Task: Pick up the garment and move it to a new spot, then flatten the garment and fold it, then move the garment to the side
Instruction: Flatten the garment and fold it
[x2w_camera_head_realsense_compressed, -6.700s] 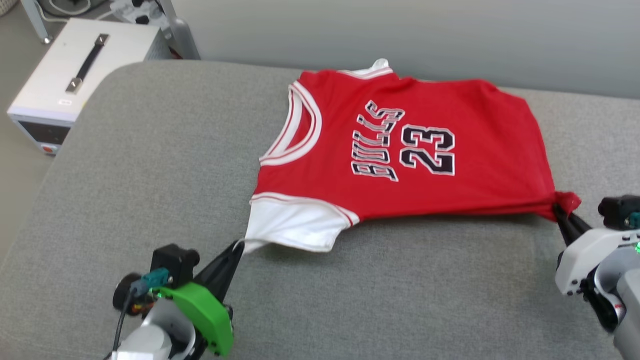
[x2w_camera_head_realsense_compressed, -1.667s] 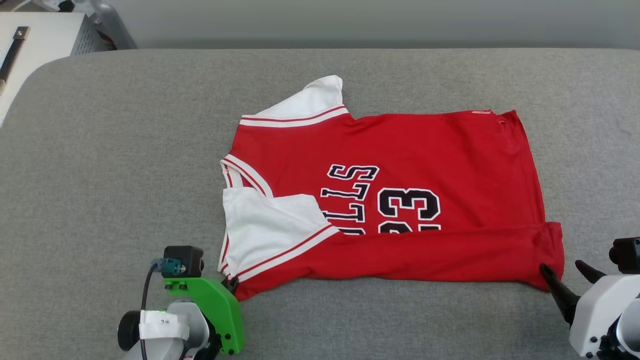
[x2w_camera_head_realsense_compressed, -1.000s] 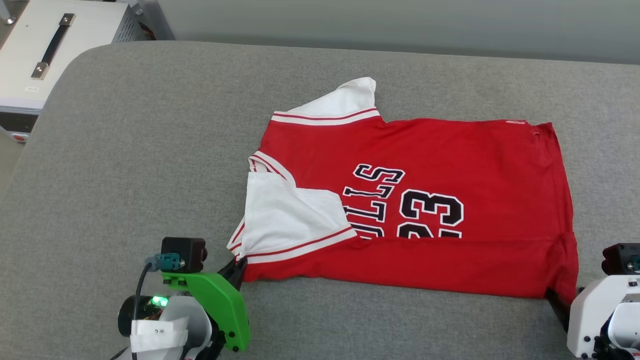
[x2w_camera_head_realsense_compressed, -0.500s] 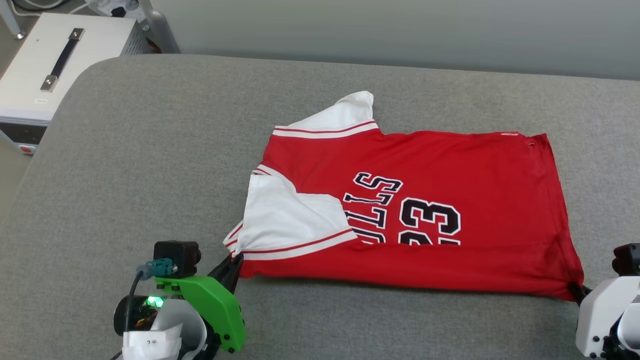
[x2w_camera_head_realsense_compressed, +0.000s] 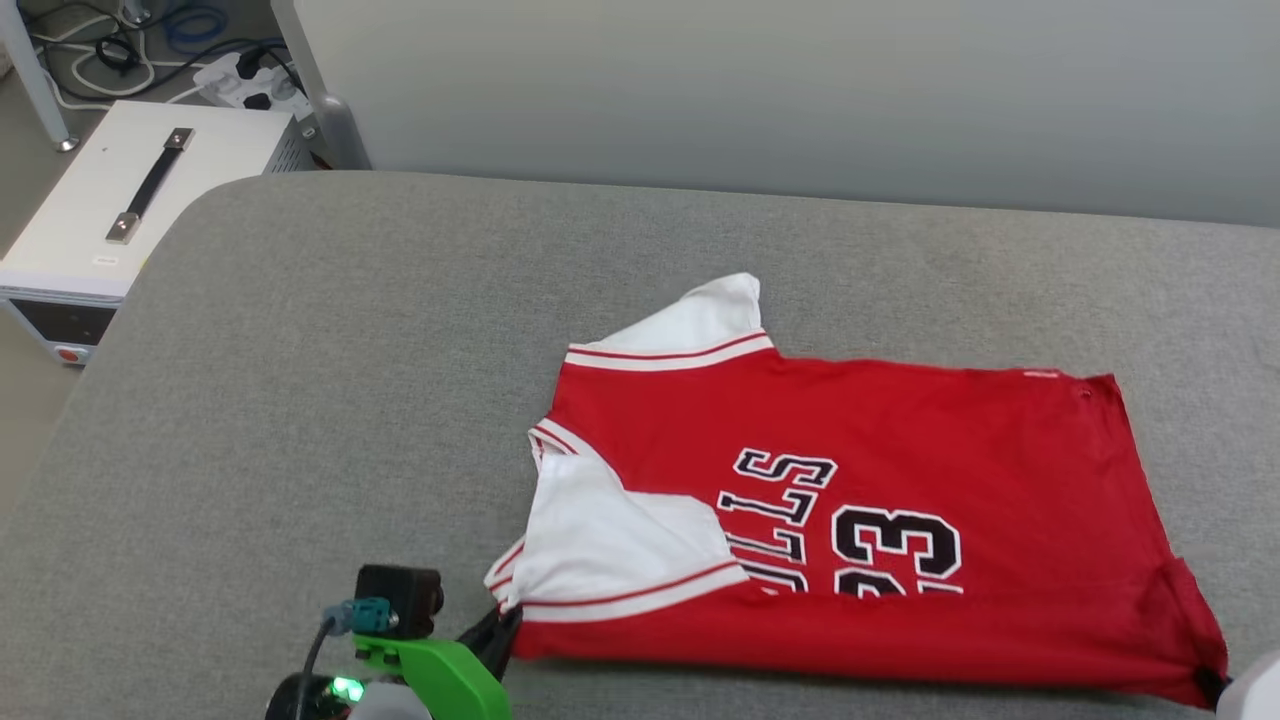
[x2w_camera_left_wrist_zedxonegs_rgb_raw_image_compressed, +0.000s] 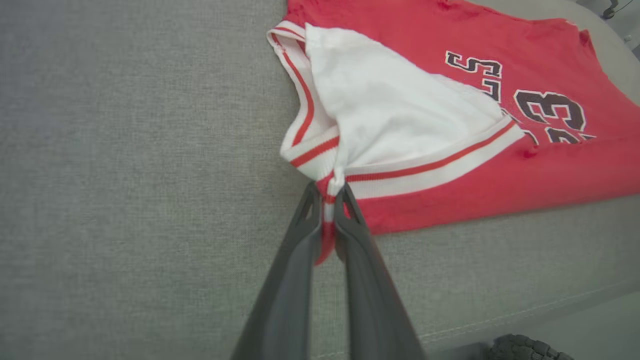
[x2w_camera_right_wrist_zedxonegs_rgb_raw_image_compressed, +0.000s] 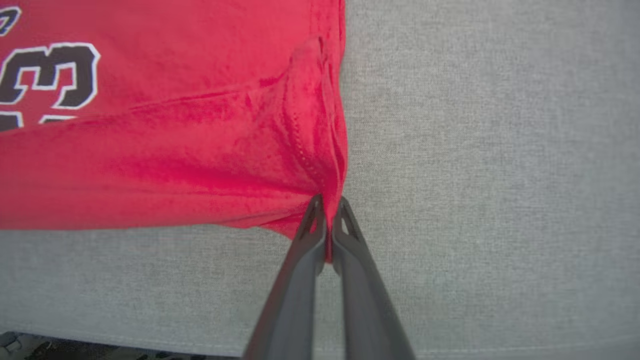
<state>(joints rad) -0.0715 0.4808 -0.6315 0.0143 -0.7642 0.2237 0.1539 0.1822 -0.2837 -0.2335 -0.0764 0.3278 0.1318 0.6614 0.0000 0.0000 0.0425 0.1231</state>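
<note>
The jersey (x2w_camera_head_realsense_compressed: 900, 450) lies spread on the grey cushion (x2w_camera_head_realsense_compressed: 330, 380), on the cushion's right half and close to its near edge, printed side up. The long side of the jersey nearest that edge is folded over, and the fold covers the lower part of the lettering and of the 23. The far sleeve (x2w_camera_head_realsense_compressed: 700, 325) points toward the cushion's far edge. The near sleeve (x2w_camera_head_realsense_compressed: 610, 545) lies turned back on the red cloth.

The left gripper (x2w_camera_left_wrist_zedxonegs_rgb_raw_image_compressed: 327, 195) is pinched narrow on the striped trim at the sleeve-end corner of the jersey. A strip of red and white cloth shows between its fingers, and the cloth bunches up to the tips. From there the jersey runs off toward the cushion's right end.

The right gripper (x2w_camera_right_wrist_zedxonegs_rgb_raw_image_compressed: 327, 205) is clamped tight on the hem corner, with red cloth gathered in creases at its fingertips. Both held corners are on the side of the jersey closest to the cushion's near edge.

A white box (x2w_camera_head_realsense_compressed: 130, 210) stands beyond the cushion's far left corner.
</note>
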